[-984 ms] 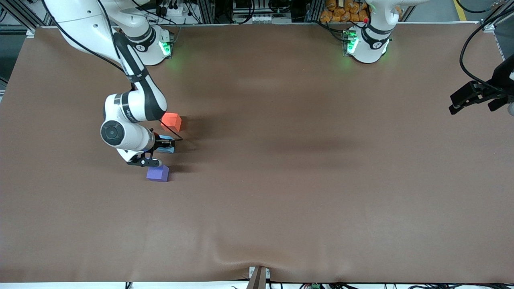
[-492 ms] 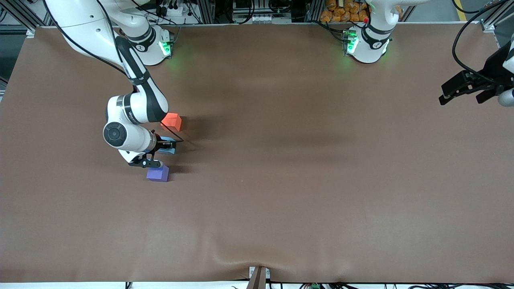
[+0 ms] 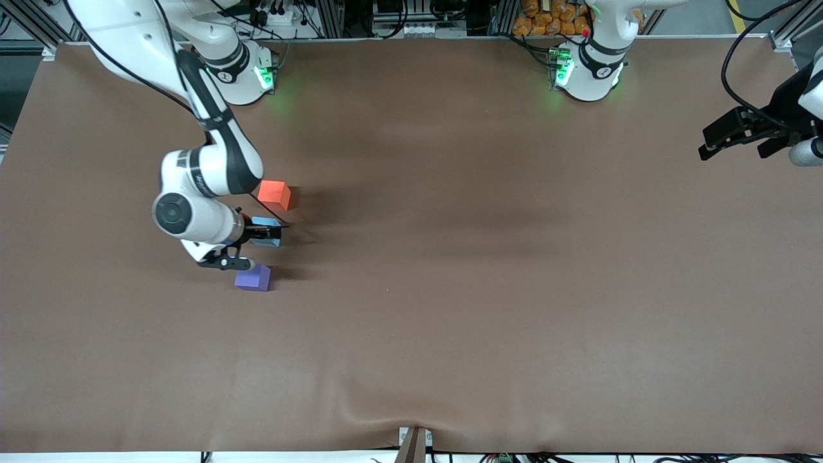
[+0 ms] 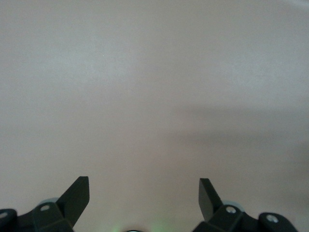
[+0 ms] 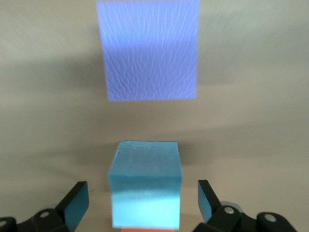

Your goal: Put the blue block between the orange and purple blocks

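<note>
The blue block (image 3: 268, 234) rests on the table between the orange block (image 3: 274, 193) and the purple block (image 3: 253, 278), roughly in line with both. My right gripper (image 3: 257, 244) is open and straddles the blue block. In the right wrist view the blue block (image 5: 145, 188) sits between the fingers (image 5: 76, 204) with a gap on each side. The purple block (image 5: 148, 48) and a sliver of the orange block (image 5: 147, 230) show there too. My left gripper (image 3: 733, 143) is open and empty, up in the air at the left arm's end of the table.
The brown table cover (image 3: 488, 270) is bare across its middle and toward the front camera. The left wrist view shows only bare cover under my left gripper (image 4: 143, 187). Both arm bases stand along the table's edge away from the front camera.
My right hand has shifted slightly toward the right arm's end of the table; the blue block has stayed in place. My left gripper has drifted toward the robots' edge of the table.
</note>
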You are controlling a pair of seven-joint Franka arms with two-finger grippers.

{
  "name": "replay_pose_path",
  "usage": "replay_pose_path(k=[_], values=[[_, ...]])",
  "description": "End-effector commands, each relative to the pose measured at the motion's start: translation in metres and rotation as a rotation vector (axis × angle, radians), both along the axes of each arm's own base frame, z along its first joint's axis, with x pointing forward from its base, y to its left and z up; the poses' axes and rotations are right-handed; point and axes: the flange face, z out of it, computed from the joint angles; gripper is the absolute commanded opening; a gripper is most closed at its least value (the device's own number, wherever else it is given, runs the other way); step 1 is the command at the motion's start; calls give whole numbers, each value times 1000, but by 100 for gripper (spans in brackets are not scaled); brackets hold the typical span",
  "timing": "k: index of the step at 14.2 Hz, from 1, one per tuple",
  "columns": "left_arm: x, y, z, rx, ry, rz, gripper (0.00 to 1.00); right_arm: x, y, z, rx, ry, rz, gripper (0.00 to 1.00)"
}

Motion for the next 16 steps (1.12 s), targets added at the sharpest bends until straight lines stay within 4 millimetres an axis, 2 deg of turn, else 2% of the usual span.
replay_pose_path(k=[1, 3, 6, 7, 9, 11, 14, 16], values=[[-11, -1, 5, 38, -2, -17, 100, 21, -25, 82, 27, -16, -18, 100], [-11, -1, 4, 68, -3, -26, 100, 30, -69, 135, 50, -23, -23, 100], [-11, -2, 5, 58, -6, -26, 100, 21, -120, 199, 71, -99, -13, 100], [-10, -2, 4, 58, -6, -26, 100, 14, -129, 221, 70, -124, -4, 100], [-8, -3, 3, 56, -15, -29, 100, 4, -148, 250, 57, -150, 18, 100], [-6, -4, 0, 56, -21, -31, 100, 4, -163, 308, 17, -185, 45, 100], [-6, -5, -4, 56, -27, -32, 100, -8, -184, 380, 9, -182, 17, 100], [-4, -3, -1, 55, -35, -31, 100, -17, -189, 398, -21, -153, 18, 100]])
